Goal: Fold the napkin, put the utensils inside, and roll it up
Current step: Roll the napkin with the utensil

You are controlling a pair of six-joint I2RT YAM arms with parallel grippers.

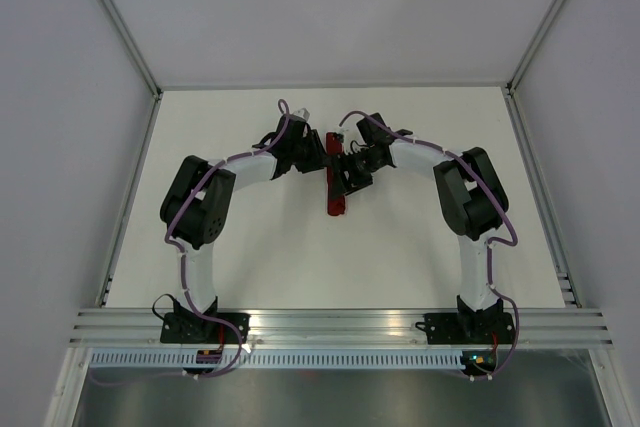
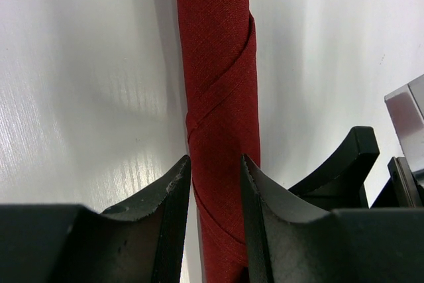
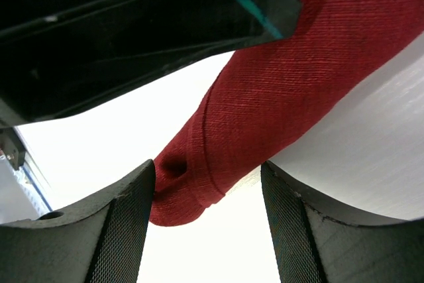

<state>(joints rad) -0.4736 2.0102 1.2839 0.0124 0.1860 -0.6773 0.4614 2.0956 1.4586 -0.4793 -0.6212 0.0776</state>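
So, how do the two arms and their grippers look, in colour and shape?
The left arm and the right arm have white links with bulky black joints and black bases. A purple cable runs along each. The left gripper and right gripper have black fingers with curved inner faces.

A white tabletop [image 1: 300, 267] fills the middle of the top view, and in the wrist views it is glossy with soft reflections. Plain pale walls [image 1: 60, 97] stand on its left, far and right sides, joined by slim metal corner posts [image 1: 118, 22]. A ribbed aluminium rail [image 1: 340, 325] runs along the near edge, with a perforated white strip [image 1: 350, 358] just below it.
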